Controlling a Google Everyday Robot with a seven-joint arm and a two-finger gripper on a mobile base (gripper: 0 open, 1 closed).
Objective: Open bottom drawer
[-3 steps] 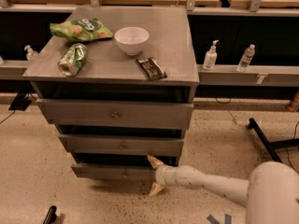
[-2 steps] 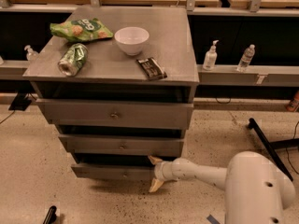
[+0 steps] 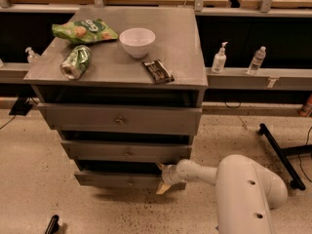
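The lowest grey wooden drawer [image 3: 117,180], at 6 o'clock of the grey wooden cabinet [image 3: 185,57], is found slightly drawn out. The cream two-finger gripper [image 3: 162,178] is seen spread apart, straddling the drawer's 3 o'clock end. Opening is judged under way, and a steady outward pull is called for.

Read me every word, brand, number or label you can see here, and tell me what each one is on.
No text here can be read.
Green chip bag: printing too blurred.
Green can: label too blurred.
Dark snack wrapper: too blurred.
Pump bottle, water bottle, white shelf tag: too small.
Bottom drawer and the gripper, open at the drawer's right end: no markings visible.
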